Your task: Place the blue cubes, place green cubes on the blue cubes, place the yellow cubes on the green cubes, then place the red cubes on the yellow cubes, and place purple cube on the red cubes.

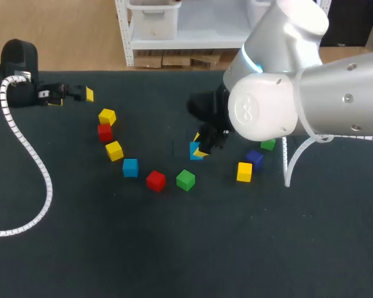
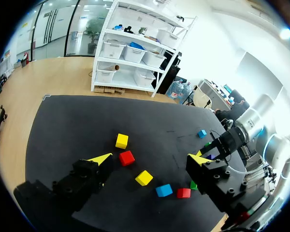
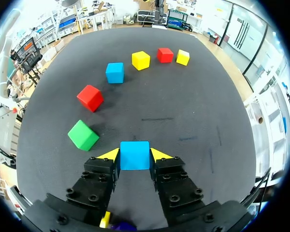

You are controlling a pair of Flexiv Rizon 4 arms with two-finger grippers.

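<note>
My right gripper [image 3: 135,155] is shut on a blue cube [image 3: 135,154], low over the middle of the table [image 1: 196,151]. Ahead of it an arc of cubes runs away: green [image 3: 83,135], red [image 3: 90,97], blue [image 3: 115,72], yellow [image 3: 140,60], red [image 3: 165,54], yellow [image 3: 182,57]. Just right of that gripper lie a yellow cube [image 1: 244,172], a purple cube [image 1: 255,158] and a second green cube [image 1: 268,144]. My left gripper [image 1: 73,95] stands open and holds nothing at the far left edge, apart from every cube.
The black mat [image 1: 174,248] covers the table. A white ribbed cable [image 1: 37,167] from my left arm trails over its left side. The bulky right arm [image 1: 286,93] hangs over the back right.
</note>
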